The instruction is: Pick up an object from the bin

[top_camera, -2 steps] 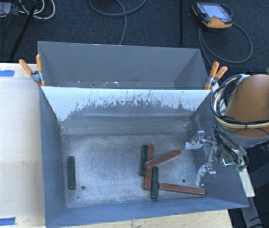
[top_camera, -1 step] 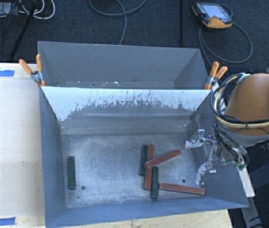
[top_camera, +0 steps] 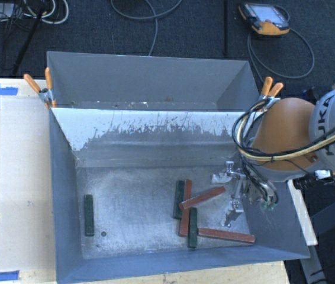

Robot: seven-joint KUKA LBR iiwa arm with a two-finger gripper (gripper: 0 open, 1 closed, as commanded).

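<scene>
Just beside gripper [top_camera: 232,216], long flat reddish-brown bar [top_camera: 226,235]

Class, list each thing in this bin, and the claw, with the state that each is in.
Lone green bar: lying flat, apart at the left.
Heap of green and brown bars: crossed, touching one another.
Front brown bar: lying flat, one end at the heap.
Claw: low in the bin, right of the heap.
</scene>
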